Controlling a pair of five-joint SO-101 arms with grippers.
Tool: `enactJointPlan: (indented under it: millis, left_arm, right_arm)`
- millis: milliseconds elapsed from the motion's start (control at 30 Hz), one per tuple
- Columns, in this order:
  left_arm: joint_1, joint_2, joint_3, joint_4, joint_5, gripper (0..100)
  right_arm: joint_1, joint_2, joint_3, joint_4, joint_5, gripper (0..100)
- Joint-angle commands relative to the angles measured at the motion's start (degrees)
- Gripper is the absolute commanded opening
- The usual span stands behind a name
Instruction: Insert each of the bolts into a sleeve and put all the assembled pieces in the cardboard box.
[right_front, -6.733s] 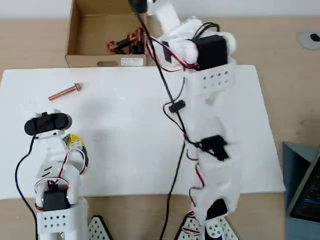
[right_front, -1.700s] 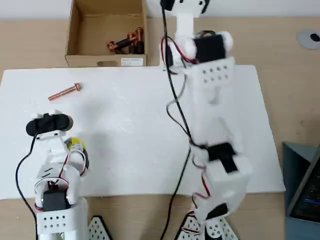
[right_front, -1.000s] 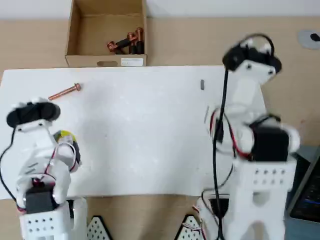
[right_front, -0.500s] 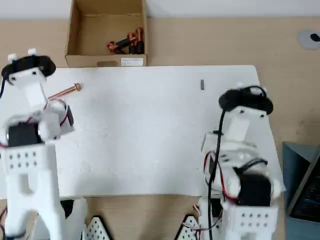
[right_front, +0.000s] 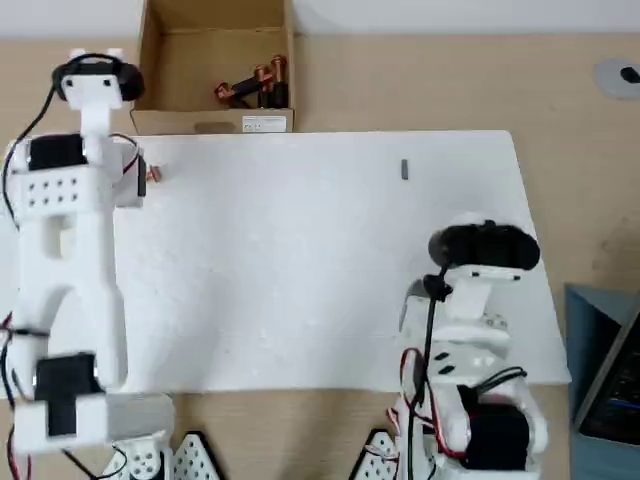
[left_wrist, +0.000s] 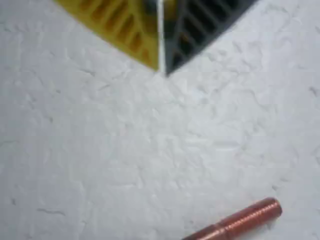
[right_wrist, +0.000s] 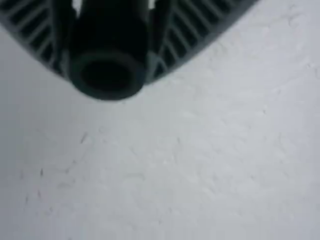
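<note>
While left claw (left_wrist: 161, 70) pinches empty, right claw (right_wrist: 109, 62) grips a sleeve (right_wrist: 106, 76); box label (right_front: 264, 123) unreadable

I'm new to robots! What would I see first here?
The long white left arm stretches up the mat's left edge toward the box, with a copper bolt lying near its shut fingers. The right arm's fingers hold a black sleeve, and finished pieces lie in the box.

bolt (left_wrist: 240, 220) shiny copper-tone metal, sleeve (right_wrist: 107, 75) smooth matt black, mat (left_wrist: 150, 150) white, rough, matt, cardboard box (right_front: 165, 122) plain brown, matt
</note>
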Motion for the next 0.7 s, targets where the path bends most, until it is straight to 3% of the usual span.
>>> enactJointPlan:
  millis: [0, 200, 400, 667]
  left_arm:
    - [-1.3, 5.7, -7.4, 0.2, -5.3, 1]
    - [-4.1, 17.8, -14.9, 0.6, -16.4, 1]
    - [-3.5, 26.2, -27.3, 7.2, -25.2, 1]
    - [-3.2, 36.8, -44.4, 12.7, -29.0, 11]
  right_arm:
    - [0.7, -1.3, 0.1, -1.4, 0.6, 0.9]
    - [0.7, -1.7, 0.1, -1.4, 0.6, 0.9]
    - [0.7, -1.7, 0.1, -1.3, 0.6, 0.9]
    - [0.4, -1.7, 0.7, -1.3, 0.6, 0.9]
